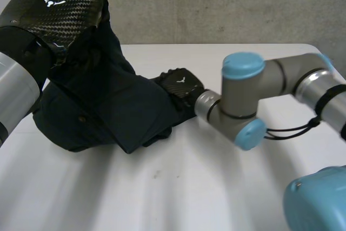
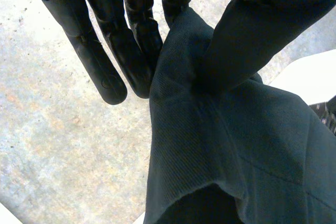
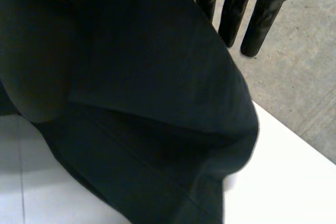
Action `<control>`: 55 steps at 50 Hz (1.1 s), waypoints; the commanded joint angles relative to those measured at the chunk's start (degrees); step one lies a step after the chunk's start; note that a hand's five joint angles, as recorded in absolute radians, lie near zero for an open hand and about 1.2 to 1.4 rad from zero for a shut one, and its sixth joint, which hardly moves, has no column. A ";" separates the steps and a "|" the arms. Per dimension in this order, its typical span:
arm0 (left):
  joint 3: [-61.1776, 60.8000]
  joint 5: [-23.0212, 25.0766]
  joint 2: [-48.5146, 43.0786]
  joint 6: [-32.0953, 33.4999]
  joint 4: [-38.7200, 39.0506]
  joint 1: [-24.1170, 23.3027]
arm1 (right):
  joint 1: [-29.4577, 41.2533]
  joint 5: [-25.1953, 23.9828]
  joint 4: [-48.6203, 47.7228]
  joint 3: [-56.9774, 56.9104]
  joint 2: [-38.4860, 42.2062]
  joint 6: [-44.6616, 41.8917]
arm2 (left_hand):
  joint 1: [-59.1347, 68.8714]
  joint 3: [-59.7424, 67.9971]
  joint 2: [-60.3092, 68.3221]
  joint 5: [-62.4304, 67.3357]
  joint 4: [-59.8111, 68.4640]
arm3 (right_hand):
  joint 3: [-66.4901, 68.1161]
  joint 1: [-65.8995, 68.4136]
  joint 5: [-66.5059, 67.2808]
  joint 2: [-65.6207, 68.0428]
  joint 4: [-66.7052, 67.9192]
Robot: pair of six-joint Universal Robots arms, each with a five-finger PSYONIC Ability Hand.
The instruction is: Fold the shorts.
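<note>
We find the shorts bunched, no fold finished; left hand pinches an edge against its thumb; right hand's hold we cannot tell.

Dark navy fabric shorts hang from your raised left robot hand down to the white surface. Your right robot hand touches their right edge.

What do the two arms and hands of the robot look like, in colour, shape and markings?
Both arms are round tubes: the right arm has grey joints with light-blue caps, the left arm shows a silver-grey segment. The left hand and right hand are black, with carbon-weave backs bearing a small white bird-like mark. The left hand's fingers are glossy black.
</note>
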 commanded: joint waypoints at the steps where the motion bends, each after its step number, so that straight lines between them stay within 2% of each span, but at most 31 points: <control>1: 0.45 0.10 -2.05 -1.02 0.63 0.40 | 2.68 8.53 -6.20 -0.30 1.01 -0.75 | 13.97 11.77 11.48 14.34 11.32 | 67.90 68.92 66.07 67.05 66.53; 5: 0.89 0.10 -4.60 -1.02 2.38 1.11 | 1.98 10.91 -4.88 2.86 -5.66 -2.15 | 13.97 11.77 11.48 14.34 11.32 | 67.90 68.92 66.07 67.05 66.53; 6: 1.33 0.10 -5.65 -0.93 3.43 1.45 | 1.63 10.65 -3.75 6.00 -10.29 -2.94 | 13.97 11.77 11.48 14.34 11.32 | 67.90 68.92 66.07 67.05 66.53; 13: 4.92 -0.34 -11.62 -0.84 8.97 4.18 | -4.52 10.91 2.30 21.11 -28.32 -10.39 | 13.97 11.77 11.48 14.34 11.32 | 67.90 68.92 66.07 67.05 66.53; 17: 7.30 -0.25 -14.35 -0.93 10.82 4.53 | -4.44 11.09 10.83 29.48 -33.80 -16.21 | 13.97 11.77 11.48 14.34 11.32 | 67.90 68.92 66.07 67.05 66.53; 20: 8.36 -0.34 -15.76 -0.93 12.14 4.45 | -3.22 10.91 15.85 34.94 -34.77 -15.87 | 13.97 11.77 11.48 14.34 11.32 | 67.90 68.92 66.07 67.05 66.53; 22: 8.63 -0.34 -16.20 -0.75 12.93 4.36 | -0.68 10.74 17.00 36.44 -34.95 -13.68 | 13.97 11.77 11.48 14.34 11.32 | 67.90 68.92 66.07 67.05 66.53; 23: 8.71 -0.34 -16.29 -0.75 13.20 4.36 | 2.99 10.56 17.00 37.05 -34.95 -10.36 | 13.97 11.77 11.48 14.34 11.32 | 67.90 68.92 66.07 67.05 66.53; 28: 8.80 -0.43 -17.52 -0.40 15.13 4.53 | 10.75 8.81 15.25 35.74 -34.25 0.82 | 13.97 11.77 11.48 14.34 11.32 | 67.90 68.92 66.07 67.05 66.53; 33: 8.80 -0.43 -17.79 -0.05 15.57 4.53 | 16.12 3.10 6.56 33.46 -30.12 12.33 | 13.97 11.77 11.48 14.34 11.32 | 67.90 68.92 66.07 67.05 66.53; 39: 9.33 -0.34 -18.75 0.04 16.01 4.62 | 18.58 2.04 -4.07 33.10 -28.62 19.63 | 13.97 11.77 11.48 14.34 11.32 | 67.90 68.92 66.07 67.05 66.53; 41: 9.77 -0.34 -18.93 0.04 16.19 4.62 | 19.02 1.33 -6.01 33.36 -28.18 20.61 | 13.97 11.77 11.48 14.34 11.32 | 40.03 41.05 38.20 39.18 38.66; 42: 9.94 -0.34 -18.93 0.04 16.19 4.62 | 19.63 0.98 -7.24 33.37 -27.75 21.48 | 13.97 11.77 11.48 14.34 11.32 | 11.56 12.58 9.73 10.71 10.19; 43: 10.38 -0.34 -19.02 0.04 16.19 4.62 | 19.81 0.72 -7.43 33.37 -27.57 21.58 | 13.97 11.77 11.48 14.34 11.32 | -1.88 -0.86 -3.71 -2.73 -3.25; 47: 11.17 -0.34 -18.93 0.82 16.27 4.62 | 19.82 0.10 -5.51 33.19 -25.37 20.44 | 13.97 11.77 11.48 14.34 11.32 | -2.10 -1.08 -3.93 -2.95 -3.47; 52: 10.83 -0.17 -18.76 2.76 16.62 4.62 | 16.75 0.19 7.40 33.81 -27.12 13.94 | 13.97 11.77 11.48 14.34 11.32 | -2.10 -1.08 -3.93 -2.95 -3.47; 55: 10.56 -0.17 -18.76 3.73 17.06 4.71 | 11.15 -0.51 17.14 34.76 -29.40 8.86 | 13.97 11.77 11.48 14.34 11.32 | -2.10 -1.08 -3.93 -2.95 -3.47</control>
